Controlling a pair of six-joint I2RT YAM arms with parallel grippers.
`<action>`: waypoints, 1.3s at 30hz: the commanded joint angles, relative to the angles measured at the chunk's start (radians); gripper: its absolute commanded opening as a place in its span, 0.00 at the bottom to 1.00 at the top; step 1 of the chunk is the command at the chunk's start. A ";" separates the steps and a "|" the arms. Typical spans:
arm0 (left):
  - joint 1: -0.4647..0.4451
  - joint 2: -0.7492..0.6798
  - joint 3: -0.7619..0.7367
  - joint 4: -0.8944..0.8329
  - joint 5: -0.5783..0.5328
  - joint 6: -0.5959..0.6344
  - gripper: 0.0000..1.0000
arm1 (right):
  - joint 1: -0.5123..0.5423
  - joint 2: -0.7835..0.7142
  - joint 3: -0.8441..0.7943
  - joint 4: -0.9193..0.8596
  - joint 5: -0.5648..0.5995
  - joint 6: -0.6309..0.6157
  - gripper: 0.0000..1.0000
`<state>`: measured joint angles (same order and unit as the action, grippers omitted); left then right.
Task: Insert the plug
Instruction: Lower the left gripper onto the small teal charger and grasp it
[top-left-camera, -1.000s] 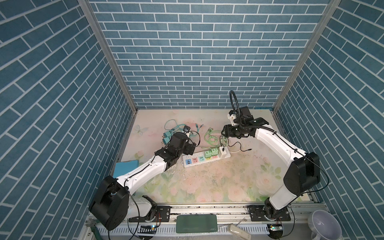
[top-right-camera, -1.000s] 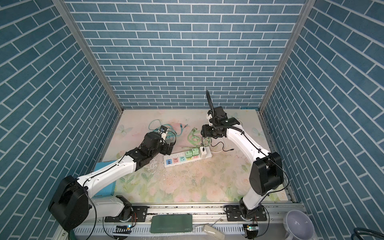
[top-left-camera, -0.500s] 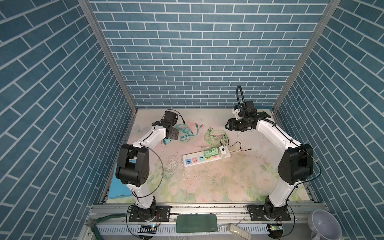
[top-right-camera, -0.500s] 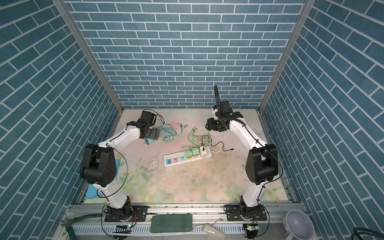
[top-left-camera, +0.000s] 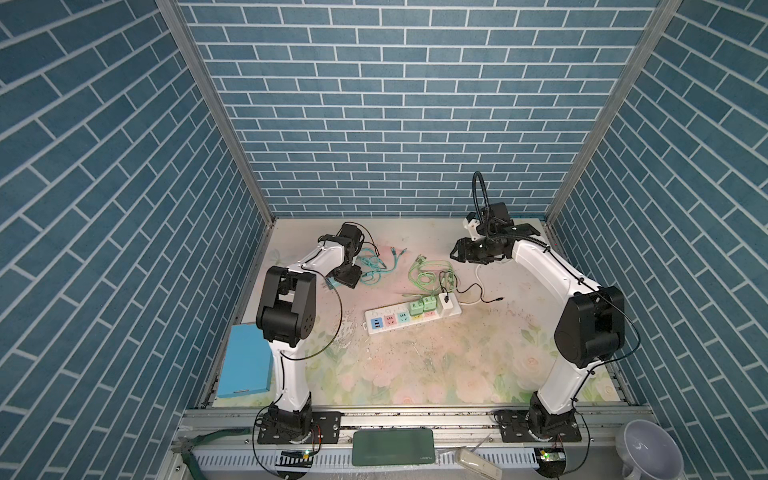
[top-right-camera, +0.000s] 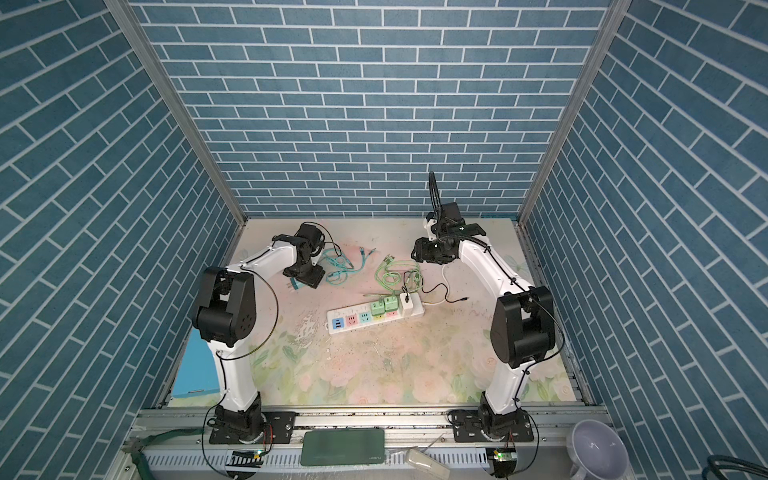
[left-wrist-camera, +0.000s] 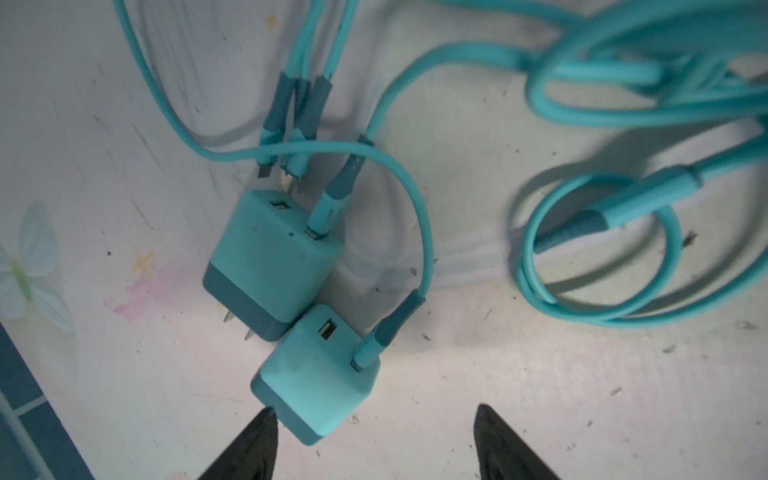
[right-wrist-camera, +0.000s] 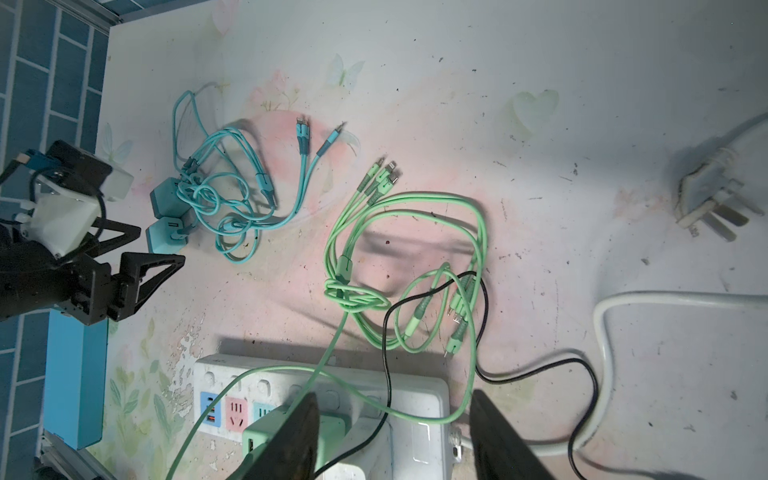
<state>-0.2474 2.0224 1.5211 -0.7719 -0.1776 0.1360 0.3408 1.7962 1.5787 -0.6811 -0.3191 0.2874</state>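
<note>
Altogether two teal plugs (left-wrist-camera: 270, 257) lie loose, two green plugs (top-left-camera: 415, 308) sit inserted.

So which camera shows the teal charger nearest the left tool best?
Left wrist: the charger sits close and sharp, ports visible. Right wrist shows it small by the left tool; both top views barely show it.

Left tool (left-wrist-camera: 374, 409) swung over to teal charger (left-wrist-camera: 320, 386).

Both top views: bright, even light, sharp; walls (top-left-camera: 104, 166) splay at edges. Left wrist view: teal plug (left-wrist-camera: 316, 374) sharp, cables (left-wrist-camera: 623, 72) at upper right blurred. Right wrist view: soft shadows beneath green cable (right-wrist-camera: 347, 293).
</note>
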 joint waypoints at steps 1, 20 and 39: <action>0.010 0.007 0.013 -0.038 0.010 0.024 0.75 | -0.006 -0.020 -0.014 -0.014 -0.017 -0.025 0.58; 0.070 0.078 0.075 -0.035 0.039 0.131 0.75 | -0.011 -0.030 -0.027 -0.002 -0.016 -0.018 0.56; 0.074 0.116 0.099 -0.122 0.070 0.145 0.63 | -0.011 -0.063 -0.055 0.008 0.001 -0.004 0.56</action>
<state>-0.1802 2.1612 1.6501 -0.8612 -0.1291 0.2813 0.3332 1.7683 1.5532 -0.6727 -0.3195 0.2878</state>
